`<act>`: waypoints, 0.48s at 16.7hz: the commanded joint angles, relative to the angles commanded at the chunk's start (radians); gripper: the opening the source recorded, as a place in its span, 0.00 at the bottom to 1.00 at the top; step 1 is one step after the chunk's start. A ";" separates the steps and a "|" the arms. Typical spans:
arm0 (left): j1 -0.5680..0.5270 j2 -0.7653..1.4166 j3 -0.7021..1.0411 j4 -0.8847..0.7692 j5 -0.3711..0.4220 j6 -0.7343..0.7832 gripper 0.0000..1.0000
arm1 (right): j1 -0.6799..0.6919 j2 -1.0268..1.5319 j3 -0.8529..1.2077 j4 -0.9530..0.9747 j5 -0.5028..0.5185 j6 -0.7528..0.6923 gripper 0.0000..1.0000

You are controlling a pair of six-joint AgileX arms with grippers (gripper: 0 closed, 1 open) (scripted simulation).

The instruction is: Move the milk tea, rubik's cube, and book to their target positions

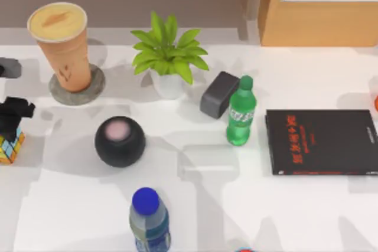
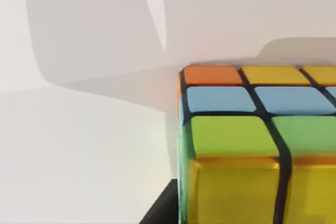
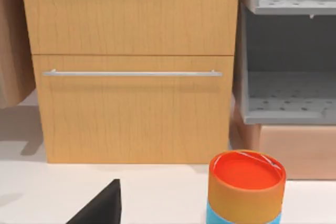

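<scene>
In the top view, our left gripper (image 1: 13,123) sat at the far left edge of the frame, directly over the small rubik's cube (image 1: 10,146) of coloured squares with black grid lines; it appeared closed around the cube, though the fingers were hard to make out. The tall tapered orange-brown milk tea (image 1: 61,45) stood on a round grey coaster (image 1: 77,87) at upper left, likely its target. A black sphere (image 1: 120,141) lay just right of the cube, narrowing room on that side. The left wrist view showed the cube (image 2: 257,145) filling the lower right, white table (image 2: 84,150) open beside it. The right wrist view faced a wooden drawer cabinet (image 3: 131,66) and an orange-lidded tub (image 3: 245,184); we could not tell our right gripper's state.
</scene>
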 joint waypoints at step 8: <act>-0.001 -0.023 0.036 -0.058 0.000 0.000 0.00 | 0.000 0.000 0.000 0.000 0.000 0.000 1.00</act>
